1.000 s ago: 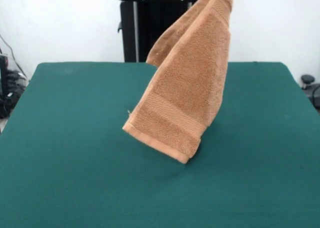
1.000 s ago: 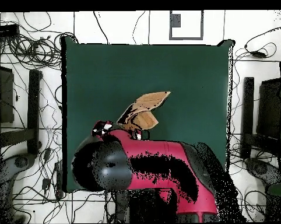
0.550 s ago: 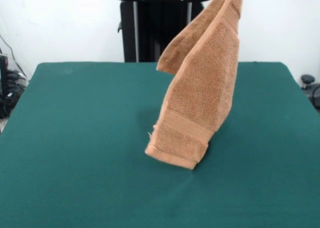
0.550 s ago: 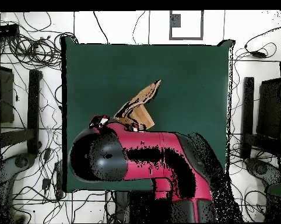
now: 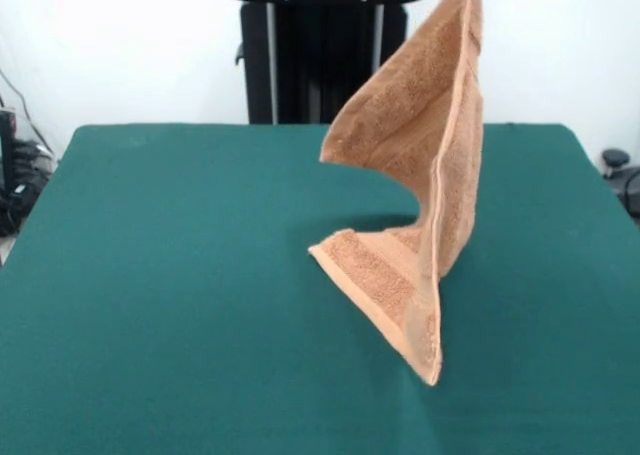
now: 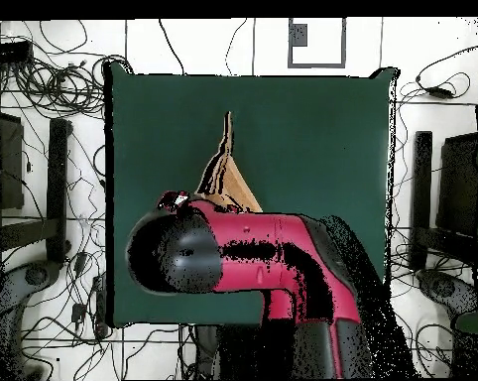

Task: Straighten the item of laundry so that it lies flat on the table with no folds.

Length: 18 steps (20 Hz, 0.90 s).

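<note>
The item of laundry (image 5: 420,175), a light-brown terry towel, hangs from one top corner that leaves the front view at the upper edge. It is twisted and folded along its length. Its lower banded end trails down to the green table (image 5: 150,275), right of the middle. From above, the towel (image 6: 228,174) shows as a narrow pointed strip sticking out from under my red and black arm (image 6: 243,258). The gripper holding the corner is above the front view's edge and hidden beneath the arm in the overhead view.
A black stand (image 5: 320,55) rises behind the table's far edge. In the overhead view, cables (image 6: 45,69) and dark posts (image 6: 59,179) (image 6: 421,189) surround the table (image 6: 312,129).
The hanging towel has swung and turned: its lower end moved right and nearer the front camera and now trails on the table. From above it narrowed to a thin strip.
</note>
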{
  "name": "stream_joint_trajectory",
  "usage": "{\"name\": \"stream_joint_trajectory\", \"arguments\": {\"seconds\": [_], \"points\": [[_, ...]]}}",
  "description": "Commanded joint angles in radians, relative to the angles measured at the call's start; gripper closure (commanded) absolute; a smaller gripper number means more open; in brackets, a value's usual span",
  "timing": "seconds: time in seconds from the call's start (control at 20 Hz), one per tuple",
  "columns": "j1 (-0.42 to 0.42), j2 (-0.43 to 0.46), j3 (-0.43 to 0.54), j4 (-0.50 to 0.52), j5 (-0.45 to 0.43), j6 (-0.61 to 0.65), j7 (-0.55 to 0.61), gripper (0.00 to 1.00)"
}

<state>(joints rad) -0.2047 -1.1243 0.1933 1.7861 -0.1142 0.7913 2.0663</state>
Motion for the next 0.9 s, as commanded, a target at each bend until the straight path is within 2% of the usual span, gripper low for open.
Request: {"name": "stream_joint_trajectory", "arguments": {"seconds": [0.05,0.4,0.7,0.9], "points": [[0.021,0.098,0.005,-0.039,-0.015,0.047,0.104,1.00],[0.043,0.229,-0.039,-0.110,-0.050,-0.059,0.162,1.00],[0.122,0.367,-0.124,-0.212,-0.082,-0.131,0.269,1.00],[0.154,0.447,-0.161,-0.269,-0.065,-0.179,0.270,1.00]]}}
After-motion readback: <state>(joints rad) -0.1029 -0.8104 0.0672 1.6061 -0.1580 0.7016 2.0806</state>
